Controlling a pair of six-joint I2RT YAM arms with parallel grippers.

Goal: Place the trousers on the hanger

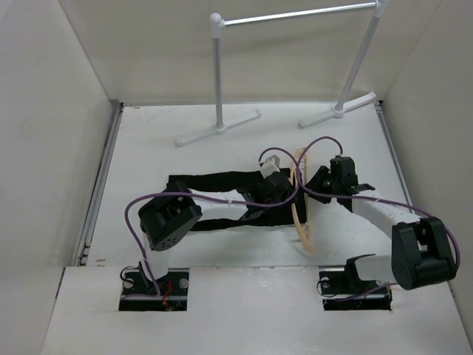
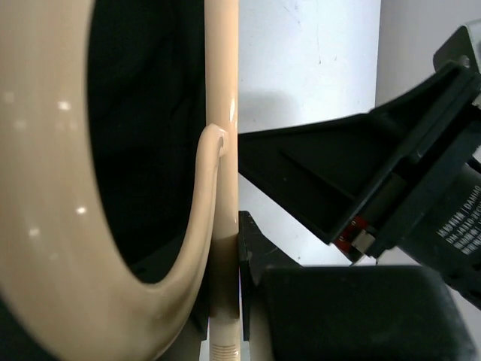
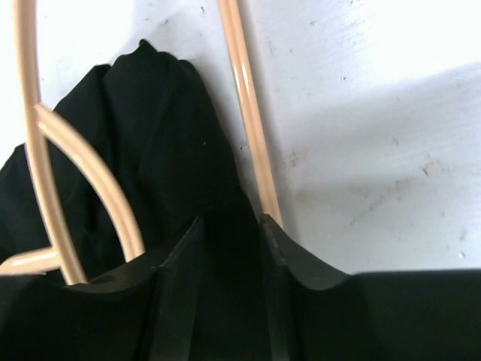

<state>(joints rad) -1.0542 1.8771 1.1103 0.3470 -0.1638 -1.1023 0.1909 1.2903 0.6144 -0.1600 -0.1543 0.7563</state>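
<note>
Looks like the thin tan curved hanger (image 2: pixel 45 188) is clamped on edge in the left hand (image 1: pixel 287 188), with the end of the big black soft trousers (image 3: pixel 165 135) bunched right between the parted fingers (image 3: pixel 301 271) of the right hand (image 3: pixel 229 237). Best to close on cloth only, clear of the bar just beside that fingertip, then feed it slowly through the hanger.

The trousers (image 3: pixel 165 150) are black cloth, matt, soft and creased. The hanger (image 2: pixel 45 226) is beige, smooth and glossy, with bright highlights; lacquered wood or plastic cannot be told. The table (image 1: pixel 162 140) is white and matt, scuffed, with fine dark specks. The rack (image 1: pixel 219 81) is smooth white tube with a grey, metal-looking top bar. The right gripper (image 3: pixel 233 226) is matt black plastic. The cable (image 1: pixel 133 214) has a smooth purple sheath.
</note>
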